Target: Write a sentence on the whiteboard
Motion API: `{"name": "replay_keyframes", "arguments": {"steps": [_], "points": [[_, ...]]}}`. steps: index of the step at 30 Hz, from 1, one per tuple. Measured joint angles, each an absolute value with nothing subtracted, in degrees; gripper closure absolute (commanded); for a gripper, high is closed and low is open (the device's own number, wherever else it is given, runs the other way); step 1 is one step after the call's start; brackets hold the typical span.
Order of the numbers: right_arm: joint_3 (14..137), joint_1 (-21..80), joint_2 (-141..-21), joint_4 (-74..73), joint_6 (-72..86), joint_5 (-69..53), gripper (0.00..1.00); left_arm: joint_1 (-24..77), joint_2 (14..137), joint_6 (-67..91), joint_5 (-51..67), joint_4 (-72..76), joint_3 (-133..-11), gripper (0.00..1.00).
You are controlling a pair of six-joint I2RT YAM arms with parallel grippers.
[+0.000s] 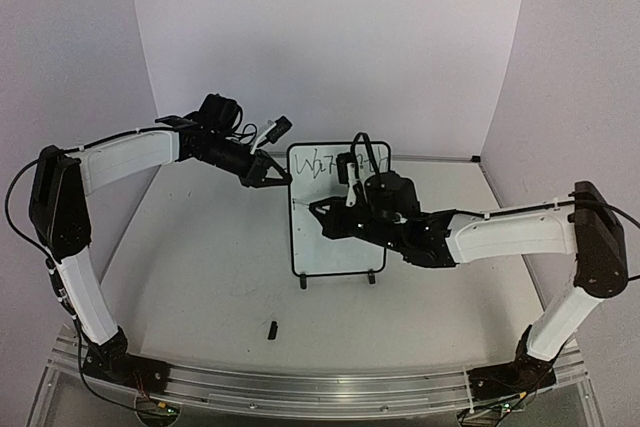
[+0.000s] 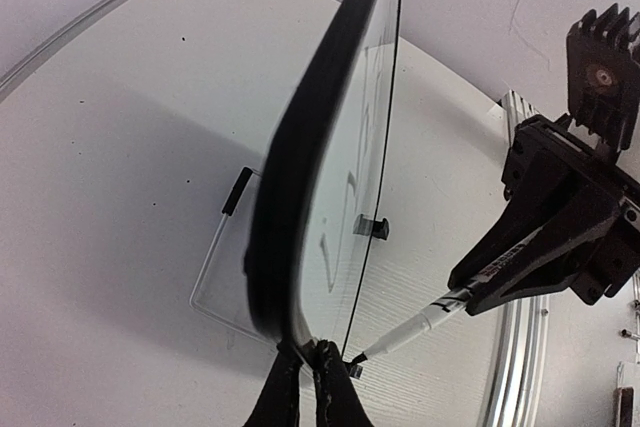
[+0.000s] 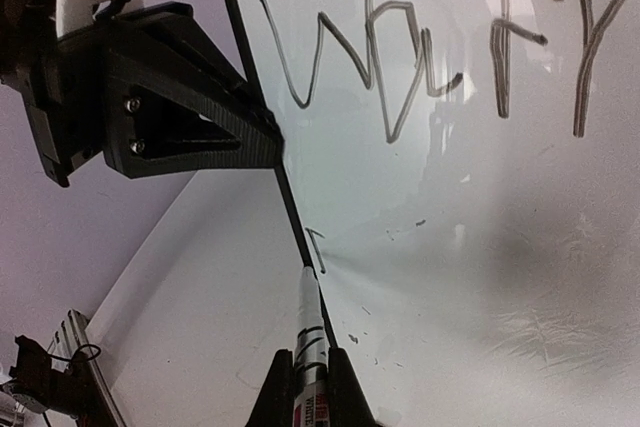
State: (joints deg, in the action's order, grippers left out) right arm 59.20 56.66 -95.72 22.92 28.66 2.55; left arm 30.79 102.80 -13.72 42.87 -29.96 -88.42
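Note:
The whiteboard point(image 1: 335, 247) stands upright on its two black feet at mid-table. The sentence point(image 1: 335, 162) is a single line of dark letters, reading roughly "War", along the board's top; in the right wrist view point(image 3: 390, 57) a short stroke point(image 3: 316, 247) sits below it near the left frame. My left gripper point(image 1: 277, 177) is shut on the board's left frame, and the board is seen edge-on in the left wrist view point(image 2: 305, 349). My right gripper point(image 1: 322, 210) is shut on a white marker point(image 3: 312, 322), whose tip touches the board's left edge point(image 2: 357, 356).
A small black marker cap point(image 1: 272, 328) lies on the table in front of the board. A metal rail point(image 1: 300, 387) runs along the near table edge. White walls close in the back and sides. The left gripper point(image 3: 170, 112) is close above the marker.

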Motion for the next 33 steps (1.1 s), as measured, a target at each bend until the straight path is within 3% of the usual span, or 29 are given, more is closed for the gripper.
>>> {"name": "replay_keyframes", "arguments": {"steps": [33], "points": [[63.09, 57.24, -97.97, 22.82, 27.72, 8.12, 1.00, 30.81, 102.78, -13.72, 42.70, -29.98, -88.42, 1.00]]}}
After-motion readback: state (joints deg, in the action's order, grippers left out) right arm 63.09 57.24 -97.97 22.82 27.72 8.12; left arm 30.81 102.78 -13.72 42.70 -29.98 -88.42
